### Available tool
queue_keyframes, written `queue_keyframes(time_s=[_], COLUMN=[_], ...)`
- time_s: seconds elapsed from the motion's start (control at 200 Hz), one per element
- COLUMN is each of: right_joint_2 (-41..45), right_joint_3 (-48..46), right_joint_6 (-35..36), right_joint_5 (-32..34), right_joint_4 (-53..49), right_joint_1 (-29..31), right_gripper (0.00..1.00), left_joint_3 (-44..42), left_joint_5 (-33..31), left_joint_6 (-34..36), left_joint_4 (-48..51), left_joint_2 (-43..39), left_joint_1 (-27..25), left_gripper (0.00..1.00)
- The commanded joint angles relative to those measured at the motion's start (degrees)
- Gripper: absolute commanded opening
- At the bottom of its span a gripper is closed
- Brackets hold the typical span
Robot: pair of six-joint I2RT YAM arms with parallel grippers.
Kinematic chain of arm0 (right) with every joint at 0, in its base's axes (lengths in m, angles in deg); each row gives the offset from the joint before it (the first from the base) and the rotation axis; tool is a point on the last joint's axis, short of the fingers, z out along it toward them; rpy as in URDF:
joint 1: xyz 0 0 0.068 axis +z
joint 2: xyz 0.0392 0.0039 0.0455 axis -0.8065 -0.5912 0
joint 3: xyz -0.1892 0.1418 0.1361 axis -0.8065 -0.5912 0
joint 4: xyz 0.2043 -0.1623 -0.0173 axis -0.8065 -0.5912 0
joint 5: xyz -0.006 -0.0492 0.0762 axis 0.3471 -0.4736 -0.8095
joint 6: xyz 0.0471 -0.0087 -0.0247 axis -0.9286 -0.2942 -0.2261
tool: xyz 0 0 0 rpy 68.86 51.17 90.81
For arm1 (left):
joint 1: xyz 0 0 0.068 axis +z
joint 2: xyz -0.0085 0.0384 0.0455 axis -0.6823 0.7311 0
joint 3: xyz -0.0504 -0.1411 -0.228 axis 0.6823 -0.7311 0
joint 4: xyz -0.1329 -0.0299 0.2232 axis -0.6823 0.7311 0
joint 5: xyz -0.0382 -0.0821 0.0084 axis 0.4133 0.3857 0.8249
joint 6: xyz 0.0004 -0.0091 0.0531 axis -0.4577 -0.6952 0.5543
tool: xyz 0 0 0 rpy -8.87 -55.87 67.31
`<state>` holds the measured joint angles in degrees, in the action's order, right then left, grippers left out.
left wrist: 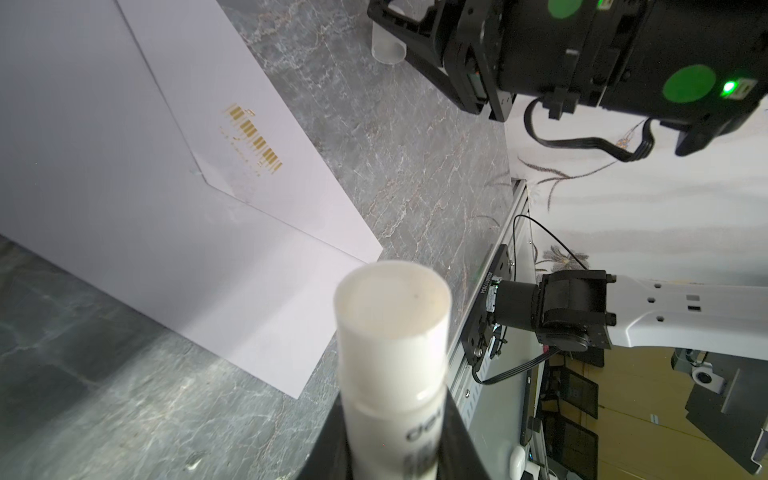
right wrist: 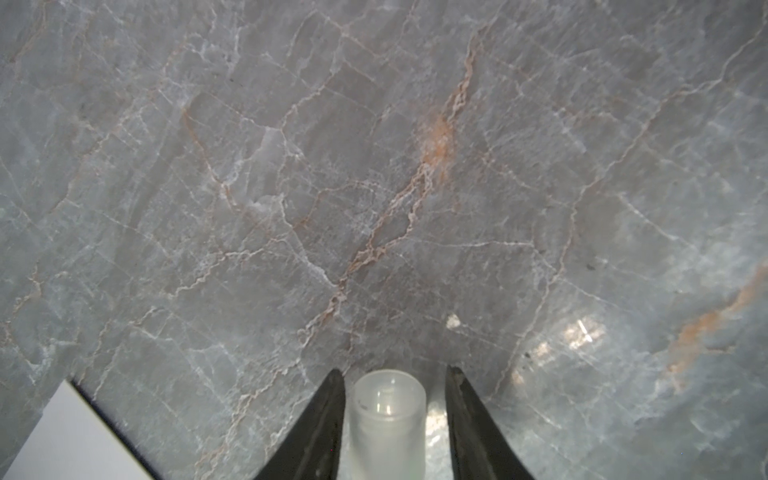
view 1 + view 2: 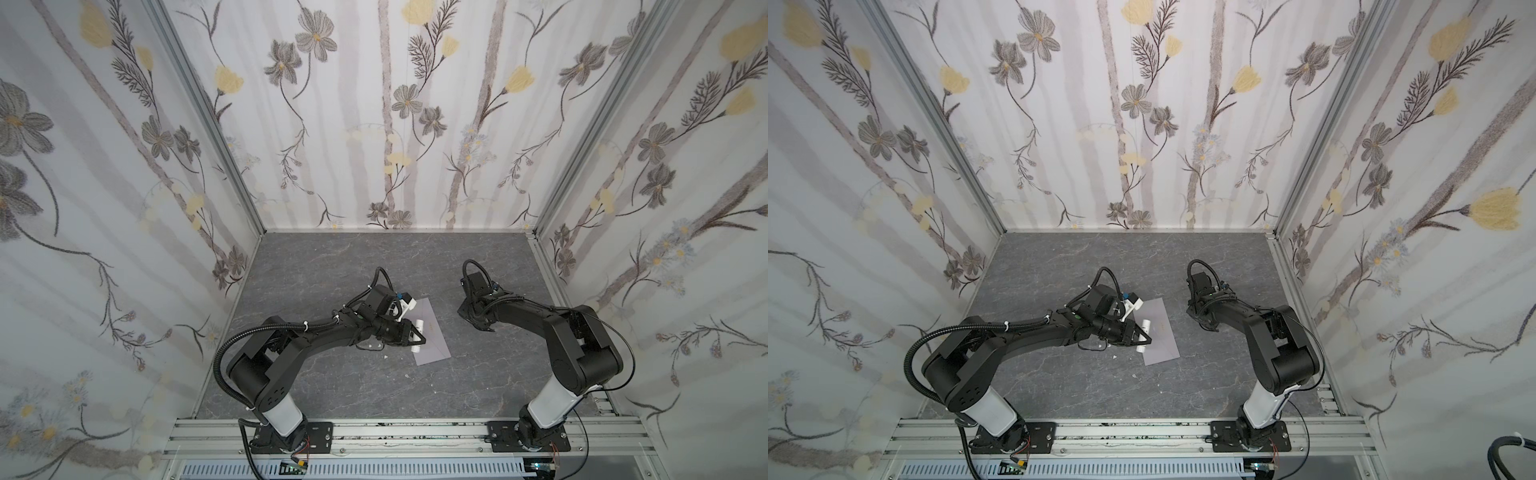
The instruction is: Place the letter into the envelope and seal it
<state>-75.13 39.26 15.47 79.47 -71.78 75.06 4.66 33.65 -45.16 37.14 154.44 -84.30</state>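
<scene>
Now | left jaws clench glue stick (image 1: 392, 345) above envelope (image 1: 124, 228) | right jaws parted astride cap (image 2: 388, 415)

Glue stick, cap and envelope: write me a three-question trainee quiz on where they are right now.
1. Fill in: the envelope lies flat on the ___.
2. True or false: the left claw grips the glue stick.
3. The translucent cap stands: A) between the open jaws of the right claw; B) on the envelope; C) in the left claw.
Key: 1 table; 2 true; 3 A.
</scene>
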Motion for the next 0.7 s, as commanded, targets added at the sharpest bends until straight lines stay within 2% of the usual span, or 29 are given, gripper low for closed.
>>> queue_keyframes(time_s=[0.0,0.49,0.56,0.695], right_joint_2=[-0.2,0.3,0.6,1.0], right_joint_3=[0.0,-1.4,-1.6,-2.0], right_joint_6=[0.3,0.9,1.2,1.4], right_joint_5=[0.2,-0.6,-0.6,-0.4], right_joint_4=[1.8,2.8,2.9,3.0], right_joint_1=[-0.2,-0.6,-0.6,-0.6], right_gripper=[0.41,0.34,0.3,0.3], left_joint_3=[0.0,1.0,1.4,2.6], left_joint_5=[2.7,4.4,4.5,4.3], left_joint_6=[1.8,2.4,2.4,2.3], left_joint_4=[-1.3,-1.5,-1.5,-1.6], left_joint_2=[0.6,3.8,4.5,5.9], left_joint_1=[-0.4,-2.5,-2.8,-3.5], left_gripper=[0.0,0.0,0.0,0.0])
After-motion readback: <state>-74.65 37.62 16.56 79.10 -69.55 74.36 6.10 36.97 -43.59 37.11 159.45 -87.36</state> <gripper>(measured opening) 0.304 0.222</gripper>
